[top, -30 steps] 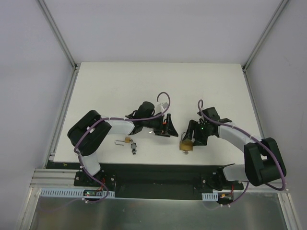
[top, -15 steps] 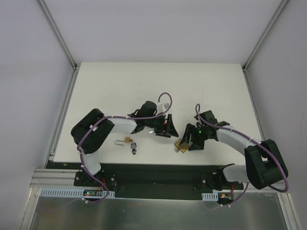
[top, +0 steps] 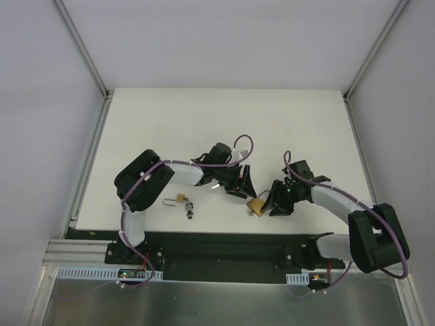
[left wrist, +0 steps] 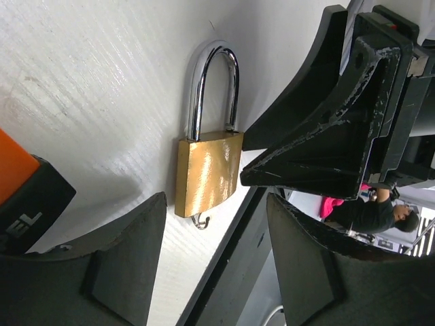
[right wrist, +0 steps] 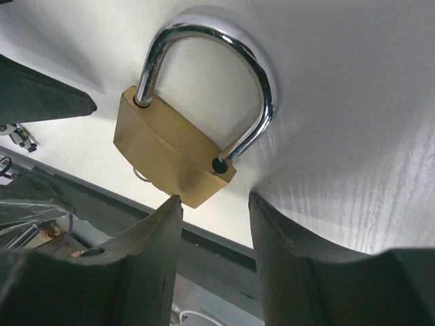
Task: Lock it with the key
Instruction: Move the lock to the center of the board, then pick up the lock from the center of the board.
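Note:
A brass padlock [top: 256, 206] with a steel shackle lies flat on the white table [top: 306, 122] between my two grippers. My left gripper [top: 243, 190] is open just left of it. In the left wrist view the padlock [left wrist: 207, 173] has its lower end level with that gripper's [left wrist: 216, 204] fingertips, ungripped. My right gripper [top: 272, 202] is open on the padlock's right. In the right wrist view one of its fingertips [right wrist: 170, 204] meets a corner of the padlock [right wrist: 170, 153]. A thin wire ring [left wrist: 199, 221] pokes from under the body's bottom. The key itself is hidden.
A smaller brass lock with a wire shackle [top: 178, 199] and a small grey metal piece [top: 189, 210] lie left of the grippers, near the table's front edge. The black base rail [top: 224, 244] runs along that edge. White walls enclose the table.
The left gripper has moved right and nearer the front, up to the padlock. The right gripper has moved a little nearer the front. The padlock has shifted a little left and turned. Both jaws have narrowed.

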`<state>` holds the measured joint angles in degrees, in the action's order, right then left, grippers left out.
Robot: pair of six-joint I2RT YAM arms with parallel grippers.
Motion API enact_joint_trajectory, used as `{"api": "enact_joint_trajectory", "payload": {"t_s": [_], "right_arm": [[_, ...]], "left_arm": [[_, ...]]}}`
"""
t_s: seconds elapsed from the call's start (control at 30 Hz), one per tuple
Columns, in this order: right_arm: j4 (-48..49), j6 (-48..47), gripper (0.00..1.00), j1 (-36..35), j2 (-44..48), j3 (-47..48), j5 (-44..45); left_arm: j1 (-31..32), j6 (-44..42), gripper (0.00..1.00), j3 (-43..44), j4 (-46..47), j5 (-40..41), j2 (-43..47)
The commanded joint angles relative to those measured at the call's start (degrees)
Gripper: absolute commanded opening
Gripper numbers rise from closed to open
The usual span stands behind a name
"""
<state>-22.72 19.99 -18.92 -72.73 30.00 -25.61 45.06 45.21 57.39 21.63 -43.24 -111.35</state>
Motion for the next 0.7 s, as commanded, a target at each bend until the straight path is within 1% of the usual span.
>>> {"api": "enact_joint_trajectory", "payload": {"t_s": [0.0, 0.1, 0.2, 0.27, 0.4, 0.5, 0.67], "right_arm": [[-0.13, -0.39, 0.46, 0.46, -2.24, -1.61, 1.44], [0.66, -0.48, 0.4, 0.46, -3.12, -1.96, 1.34], [1.01, -0.48, 0.31, 0.37, -3.73, -2.05, 2.31], [1.45, -0.48, 0.28, 0.37, -4.26, -1.96, 2.49], [3.03, -0.39, 0.19, 0.46, -5.4, -2.31, 2.93], [3.91, -0.48, 0.15, 0.46, -6.46, -2.31, 2.84], [4.88, -0.57, 0.11, 0.37, -7.51, -2.31, 3.02]], "left_arm": [[0.56, -2.06, 0.58, 2.47, -2.64, -1.75, -1.93], [0.82, -1.97, 0.56, 3.08, -2.99, -2.63, -2.64], [1.17, -2.23, 0.54, 3.7, -3.87, -3.07, -3.34], [1.52, -2.23, 0.53, 4.4, -4.14, -3.6, -3.7], [1.96, -2.14, 0.51, 6.24, -4.14, -5.62, -5.45], [2.4, -2.06, 0.47, 7.21, -4.23, -6.15, -6.24], [3.28, -2.93, 0.4, 8.97, -4.23, -8.43, -7.04]]}}
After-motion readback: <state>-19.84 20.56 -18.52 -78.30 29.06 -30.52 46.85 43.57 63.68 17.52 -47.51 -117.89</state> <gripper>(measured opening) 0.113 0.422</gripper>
